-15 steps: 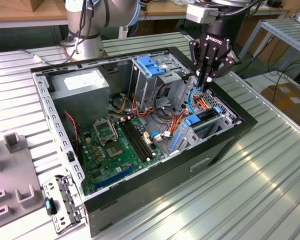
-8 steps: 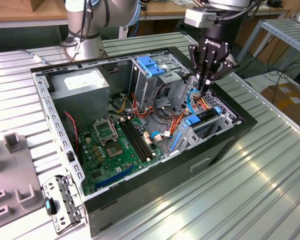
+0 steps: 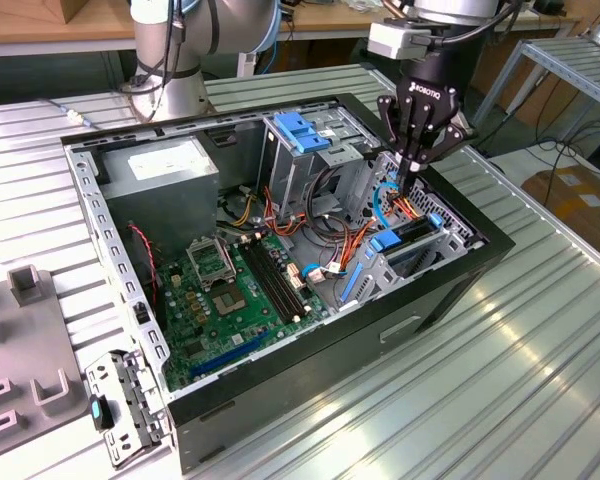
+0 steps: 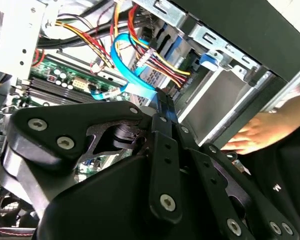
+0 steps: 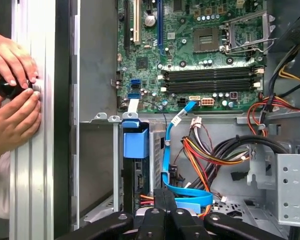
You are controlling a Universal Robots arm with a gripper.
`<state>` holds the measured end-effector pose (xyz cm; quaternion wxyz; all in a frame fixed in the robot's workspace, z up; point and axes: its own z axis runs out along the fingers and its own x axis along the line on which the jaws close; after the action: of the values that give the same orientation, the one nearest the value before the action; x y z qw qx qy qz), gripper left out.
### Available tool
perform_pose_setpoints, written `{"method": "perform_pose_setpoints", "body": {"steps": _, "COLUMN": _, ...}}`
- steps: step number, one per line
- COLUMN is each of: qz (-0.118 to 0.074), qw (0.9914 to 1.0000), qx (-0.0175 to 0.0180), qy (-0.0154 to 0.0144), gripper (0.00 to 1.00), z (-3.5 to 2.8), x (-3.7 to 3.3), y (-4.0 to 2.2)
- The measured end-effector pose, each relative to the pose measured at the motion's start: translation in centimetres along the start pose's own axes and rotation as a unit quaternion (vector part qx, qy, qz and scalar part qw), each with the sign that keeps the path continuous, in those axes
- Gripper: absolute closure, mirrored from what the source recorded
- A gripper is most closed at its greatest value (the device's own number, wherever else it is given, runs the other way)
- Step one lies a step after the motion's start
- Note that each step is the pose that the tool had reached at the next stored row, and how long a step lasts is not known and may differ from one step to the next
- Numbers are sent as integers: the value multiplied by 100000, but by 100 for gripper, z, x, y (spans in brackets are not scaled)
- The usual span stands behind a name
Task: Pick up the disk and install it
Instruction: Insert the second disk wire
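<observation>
Blue-railed, the disk [image 3: 412,232] is seated on edge in its bay. The pincer [image 3: 414,170] is seen clenched just above it, grasping nothing; pressing should be kept straight and gentle.

White lettering stands on the black body of the gripper [image 3: 412,176], at the exterior view's far right above the open computer case [image 3: 450,290]; it is a maker's mark and is left unread; a white sticker [image 3: 165,160] lies on top of the grey power-supply box [image 3: 160,195] at the far left of the case in the exterior view, its print too small to make out; the green motherboard [image 5: 205,50] bears fine white markings around its sockets and slots in the first wrist view, none legible; a small white tag [image 5: 177,119] with dark print hangs on the blue cable [image 5: 167,150] there, also unreadable.
</observation>
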<state>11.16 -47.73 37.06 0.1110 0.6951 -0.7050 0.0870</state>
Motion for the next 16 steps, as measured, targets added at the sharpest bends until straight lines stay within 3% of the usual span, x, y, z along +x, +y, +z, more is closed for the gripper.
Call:
{"method": "perform_pose_setpoints", "body": {"steps": 1, "qz": 15, "qw": 99999, "qx": 4, "qy": 457, "gripper": 90, "z": 1, "x": -1, "y": 0}}
{"method": "perform_pose_setpoints", "body": {"steps": 2, "qz": 37, "qw": 99993, "qx": 11, "qy": 1165, "gripper": 89, "z": 3, "x": -2, "y": 0}}
{"method": "perform_pose_setpoints", "body": {"steps": 4, "qz": 76, "qw": 99978, "qx": 19, "qy": 2096, "gripper": 76, "z": 9, "x": -5, "y": 0}}
{"method": "perform_pose_setpoints", "body": {"steps": 5, "qz": 83, "qw": 99973, "qx": 22, "qy": 2337, "gripper": 76, "z": 13, "x": -6, "y": 0}}
{"method": "perform_pose_setpoints", "body": {"steps": 8, "qz": 97, "qw": 99962, "qx": 26, "qy": 2740, "gripper": 78, "z": 26, "x": -10, "y": -1}}
{"method": "perform_pose_setpoints", "body": {"steps": 9, "qz": 103, "qw": 99958, "qx": 25, "qy": 2886, "gripper": 84, "z": 32, "x": -12, "y": -1}}
{"method": "perform_pose_setpoints", "body": {"steps": 10, "qz": 108, "qw": 99954, "qx": 28, "qy": 3046, "gripper": 84, "z": 37, "x": -13, "y": -1}}
{"method": "perform_pose_setpoints", "body": {"steps": 16, "qz": 92, "qw": 99955, "qx": 33, "qy": 3011, "gripper": 84, "z": 52, "x": 3, "y": -1}}
